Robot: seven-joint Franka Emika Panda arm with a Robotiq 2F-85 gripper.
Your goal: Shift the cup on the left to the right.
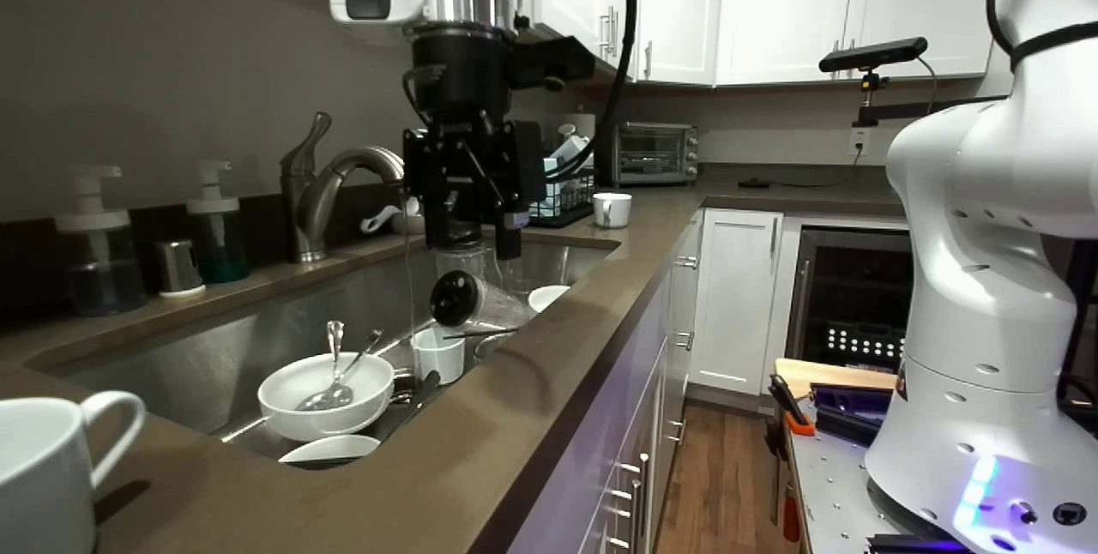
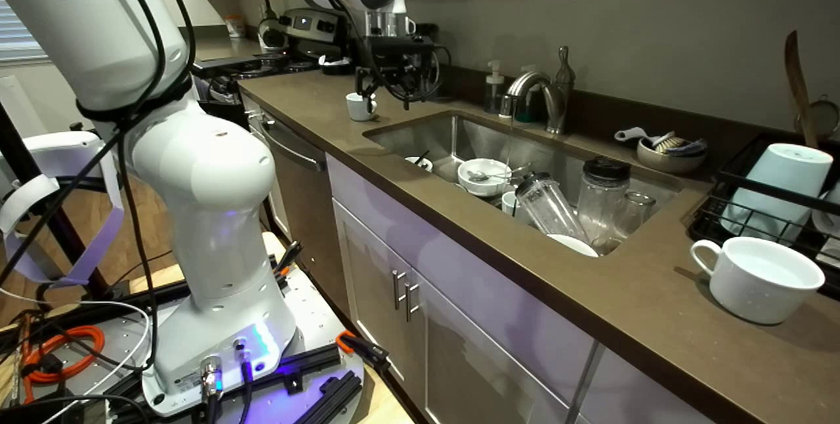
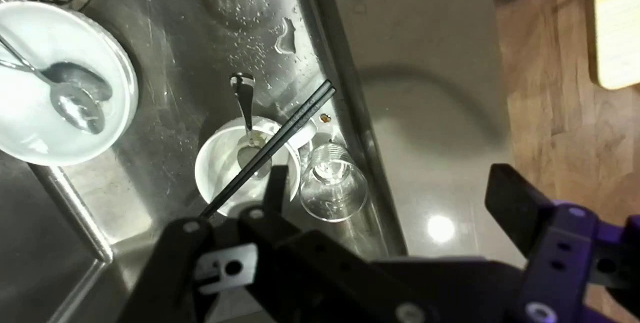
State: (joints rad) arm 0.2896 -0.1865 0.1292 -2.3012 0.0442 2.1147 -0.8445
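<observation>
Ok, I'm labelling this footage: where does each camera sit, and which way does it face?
In an exterior view: beside the sink, near a white mug, facing a toaster oven; robot's arm, gripper and base show.
In an exterior view: past the sink's opposite end, facing the stove; arm, gripper and base show.
Wrist view: above the sink, facing down into it; only the gripper shows.
Both exterior views share the sink, faucet and base.
</observation>
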